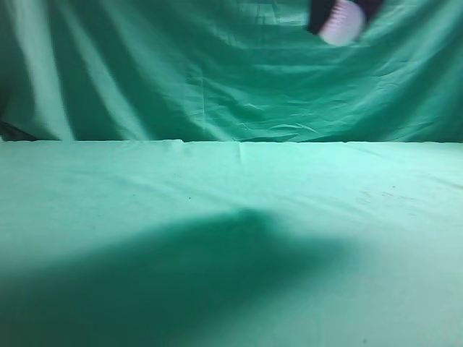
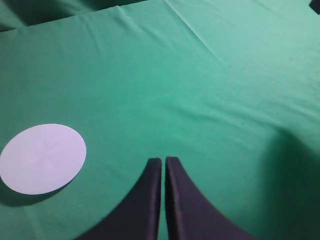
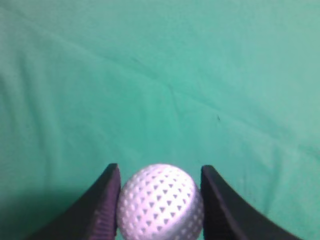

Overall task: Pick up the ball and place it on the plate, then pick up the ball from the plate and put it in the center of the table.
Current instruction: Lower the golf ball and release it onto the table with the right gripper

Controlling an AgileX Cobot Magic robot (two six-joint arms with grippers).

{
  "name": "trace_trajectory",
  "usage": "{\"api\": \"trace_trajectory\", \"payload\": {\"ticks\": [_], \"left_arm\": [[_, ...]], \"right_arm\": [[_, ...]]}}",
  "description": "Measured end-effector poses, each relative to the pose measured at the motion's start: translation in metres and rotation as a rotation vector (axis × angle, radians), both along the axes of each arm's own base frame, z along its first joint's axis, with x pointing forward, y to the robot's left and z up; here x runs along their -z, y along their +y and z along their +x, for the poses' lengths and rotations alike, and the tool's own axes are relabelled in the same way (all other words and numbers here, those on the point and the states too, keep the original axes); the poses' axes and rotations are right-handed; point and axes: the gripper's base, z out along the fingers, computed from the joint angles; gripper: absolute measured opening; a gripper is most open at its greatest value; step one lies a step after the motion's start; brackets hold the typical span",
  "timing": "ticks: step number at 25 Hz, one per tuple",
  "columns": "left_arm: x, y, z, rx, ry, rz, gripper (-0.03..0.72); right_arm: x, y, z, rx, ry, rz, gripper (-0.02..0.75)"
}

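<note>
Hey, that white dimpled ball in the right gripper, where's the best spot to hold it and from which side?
Across its widest middle, one finger on each side, as the right gripper has the ball now. It is round all over, so no side is better; pads on the equator probably keep it from squirting out.

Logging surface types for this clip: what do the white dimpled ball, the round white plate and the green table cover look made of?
White dimpled ball: hard, slightly glossy plastic, judging by the crisp moulded dimples. Round white plate: flat and matte, paper or plastic; unclear which. Green table cover: soft woven cloth, given its creases and wrinkles.
</note>
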Motion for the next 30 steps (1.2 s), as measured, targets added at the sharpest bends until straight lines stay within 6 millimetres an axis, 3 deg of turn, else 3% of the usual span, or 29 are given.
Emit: {"api": "trace_trajectory", "payload": {"ticks": [2,5,9,15,21,26,30], "left_arm": [[0.004,0.003,-0.007,-0.009,-0.017,0.002,0.000],[0.008,0.005,-0.014,-0.016,-0.032,0.015,0.000],[0.016,0.006,-0.013,-0.022,-0.023,0.030,0.000],[0.016,0.007,-0.012,-0.028,-0.040,0.033,0.000],[0.016,0.007,-0.012,-0.029,-0.045,0.033,0.000],[0.016,0.007,-0.011,-0.030,-0.048,0.033,0.000],[0.015,0.007,-0.011,-0.030,-0.048,0.033,0.000]], "right_arm": [[-0.007,0.025,0.005,-0.062,-0.027,-0.003,0.319],[0.000,0.061,0.015,-0.142,-0.028,-0.029,0.319],[0.029,0.108,0.030,-0.221,-0.015,-0.063,0.319],[0.085,0.159,0.048,-0.296,0.006,-0.090,0.319],[0.114,0.174,0.058,-0.308,0.019,-0.100,0.319],[0.118,0.175,0.059,-0.307,0.024,-0.099,0.319],[0.117,0.176,0.059,-0.305,0.026,-0.092,0.482]]}}
